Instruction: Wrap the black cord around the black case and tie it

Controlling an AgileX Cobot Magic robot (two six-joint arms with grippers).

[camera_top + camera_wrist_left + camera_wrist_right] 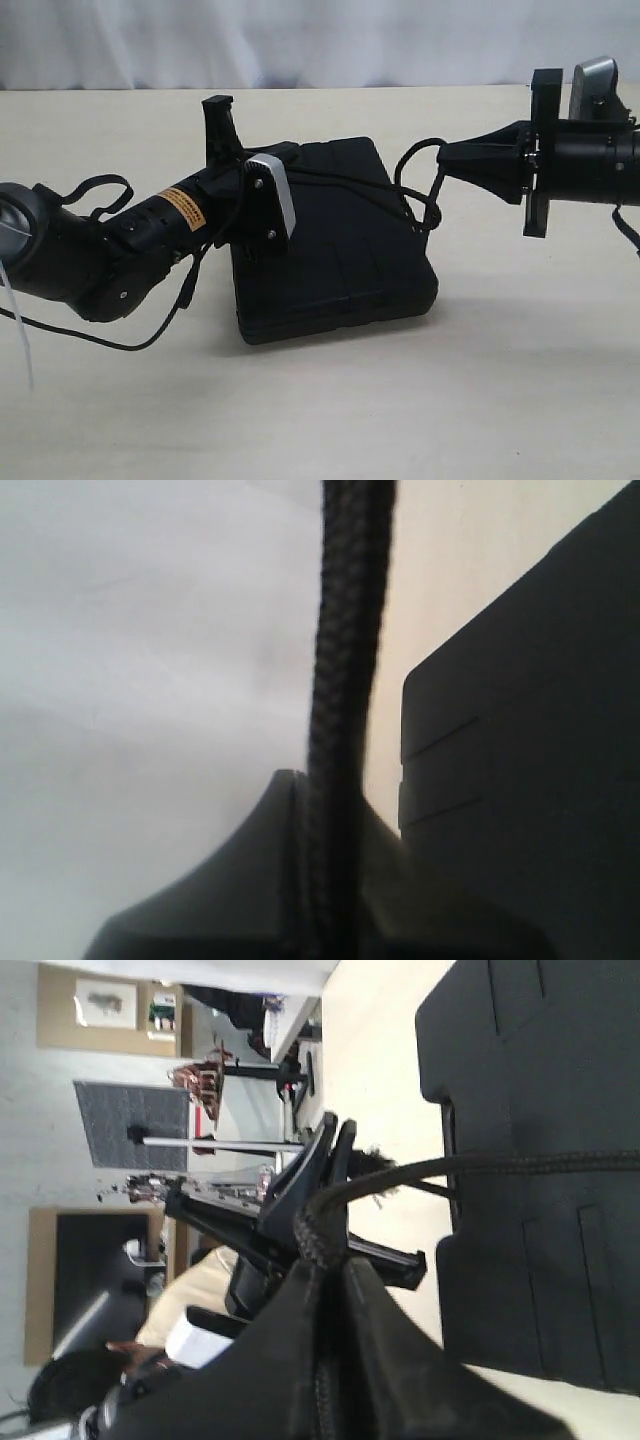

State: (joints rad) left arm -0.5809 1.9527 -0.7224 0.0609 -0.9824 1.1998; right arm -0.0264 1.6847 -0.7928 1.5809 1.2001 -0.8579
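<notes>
The black case [340, 250] lies flat in the middle of the beige table [520, 380]. The black cord [431, 207] runs across the case's top and bunches in a loop off its far right corner. At the case's far left corner my left gripper [291, 153] is shut on the black cord [345, 680], with the case [530, 760] just beside it. My right gripper [444, 160] is shut on the other stretch of the cord [480, 1165], which curves out of the jaws and over the case [540, 1080]. A frayed tuft [376, 1159] shows by the left gripper's fingers [318, 1160].
The left arm's own smooth cables [100, 186] loop at the left of the table. A pale curtain [300, 40] closes the back. Bare table lies in front of the case and to its right.
</notes>
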